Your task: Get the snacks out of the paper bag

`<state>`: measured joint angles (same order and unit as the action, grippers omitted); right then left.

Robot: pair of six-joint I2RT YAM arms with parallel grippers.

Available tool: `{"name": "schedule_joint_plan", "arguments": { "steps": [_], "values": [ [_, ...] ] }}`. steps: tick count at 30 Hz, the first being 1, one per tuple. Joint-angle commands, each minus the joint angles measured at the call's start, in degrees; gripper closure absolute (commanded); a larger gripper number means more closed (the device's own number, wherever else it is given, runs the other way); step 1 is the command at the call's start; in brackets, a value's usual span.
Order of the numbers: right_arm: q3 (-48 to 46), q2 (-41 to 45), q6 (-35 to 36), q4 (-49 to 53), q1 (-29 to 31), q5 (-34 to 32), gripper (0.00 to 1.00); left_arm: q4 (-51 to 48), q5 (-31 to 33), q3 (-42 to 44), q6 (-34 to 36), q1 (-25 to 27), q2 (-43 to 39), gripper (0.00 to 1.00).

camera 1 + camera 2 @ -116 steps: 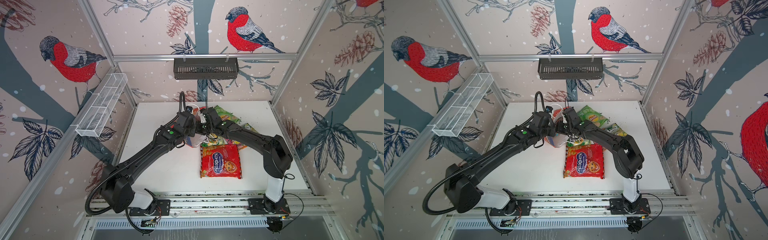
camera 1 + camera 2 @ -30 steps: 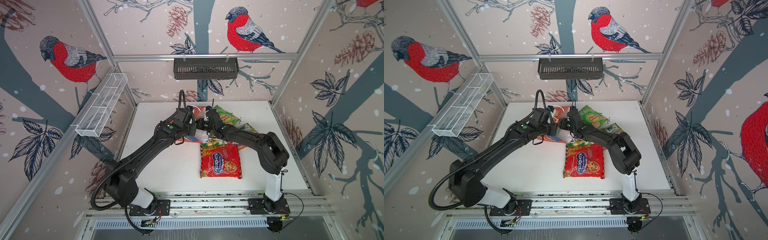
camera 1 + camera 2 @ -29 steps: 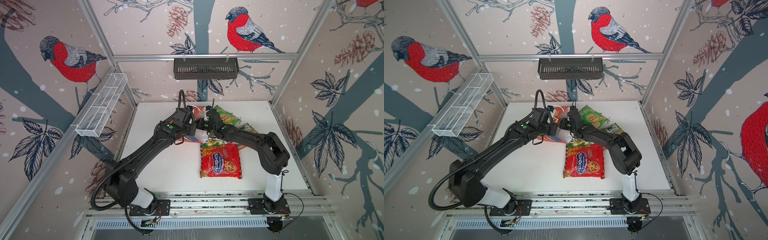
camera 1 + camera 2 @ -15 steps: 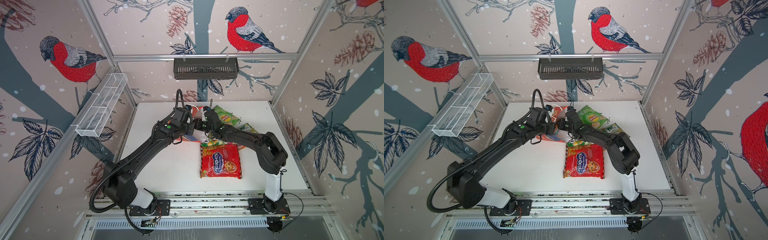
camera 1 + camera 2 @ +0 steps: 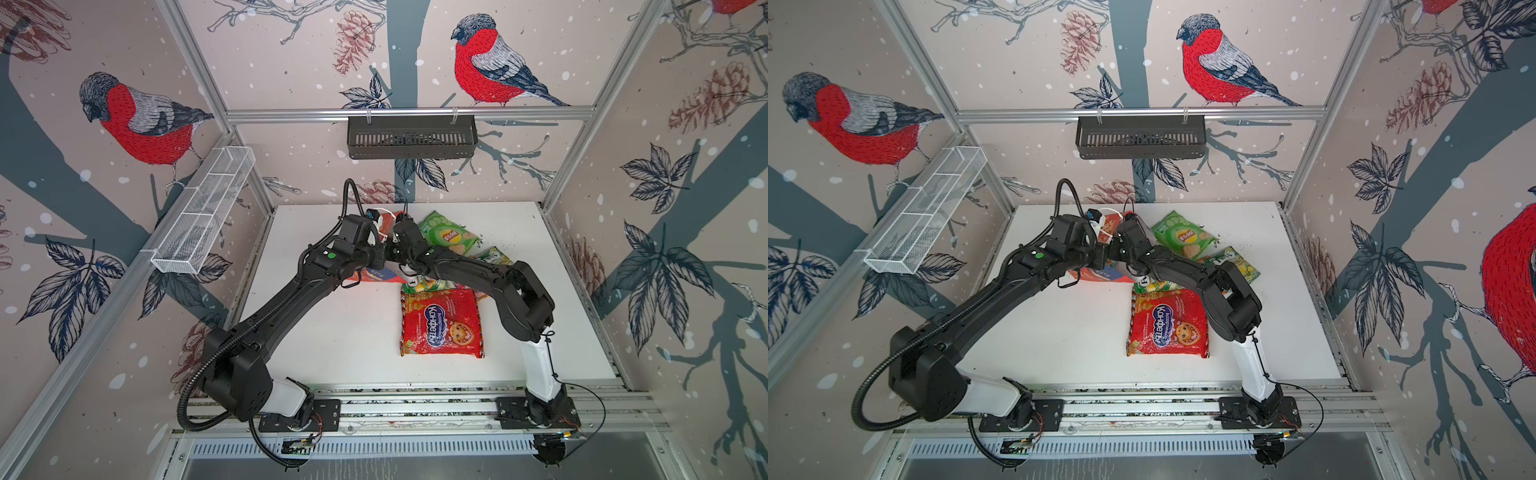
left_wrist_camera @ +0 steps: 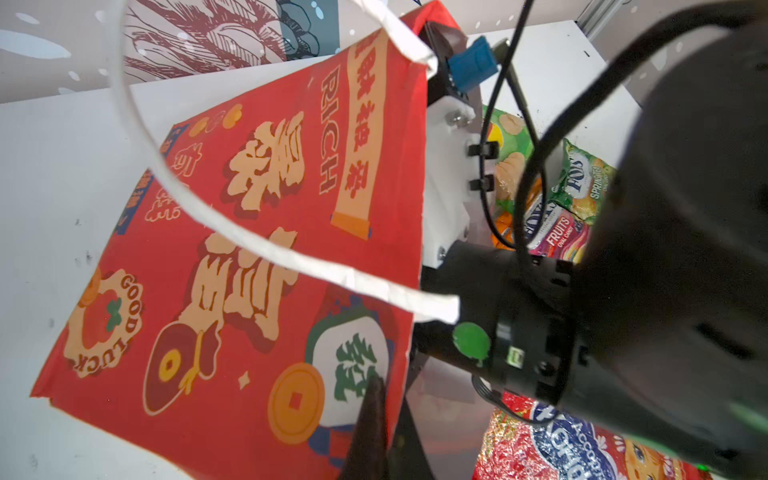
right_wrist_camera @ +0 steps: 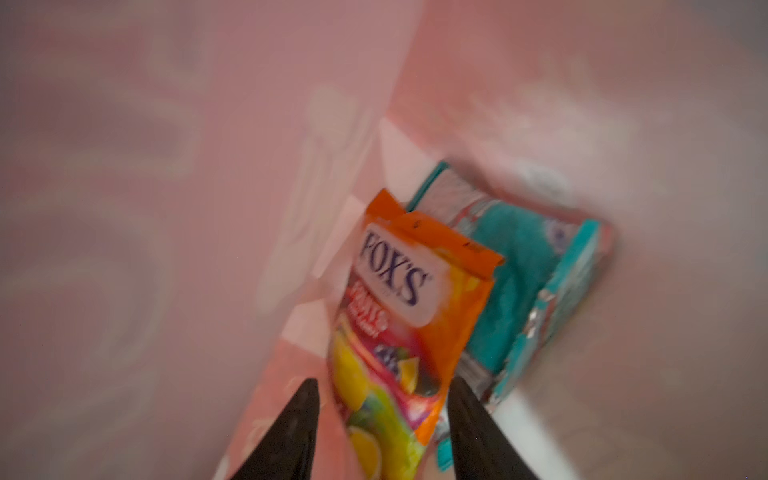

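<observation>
Right gripper (image 7: pixel 382 386) just spread open inside the paper bag (image 6: pixel 257 324), astride the orange Fox's pack (image 7: pixel 415 299); left gripper (image 6: pixel 376 399) pinches the bag edge; we expect a grab next.

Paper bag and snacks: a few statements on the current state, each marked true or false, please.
1. The large red packet lies on the table, outside the paper bag. True.
2. The paper bag is empty inside. False: an orange Fox's packet and a teal packet lie in it.
3. The right gripper is open, its fingers either side of the orange Fox's packet. True.
4. The left gripper hangs open, clear of the paper bag. False: it is shut on the bag's edge.
</observation>
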<state>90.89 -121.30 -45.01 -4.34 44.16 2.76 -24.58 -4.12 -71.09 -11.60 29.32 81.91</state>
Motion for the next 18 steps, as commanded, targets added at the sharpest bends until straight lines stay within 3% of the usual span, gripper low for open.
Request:
{"name": "schedule_joint_plan", "arguments": {
  "steps": [1,12,18],
  "values": [
    [0.8,-0.9,2.0,-0.2,-0.2,-4.3,0.46,3.5,-6.5,1.1,0.5,-0.4,-0.8,1.00],
    [1.3,-3.3,3.4,-6.2,-1.0,-4.4,0.44,3.5,-11.8,3.2,1.8,-1.0,-1.0,1.00],
    [2.8,-6.0,4.0,-7.8,-0.2,-0.6,0.56,3.5,-13.9,2.3,2.5,-1.1,1.0,1.00]
  ]
}}
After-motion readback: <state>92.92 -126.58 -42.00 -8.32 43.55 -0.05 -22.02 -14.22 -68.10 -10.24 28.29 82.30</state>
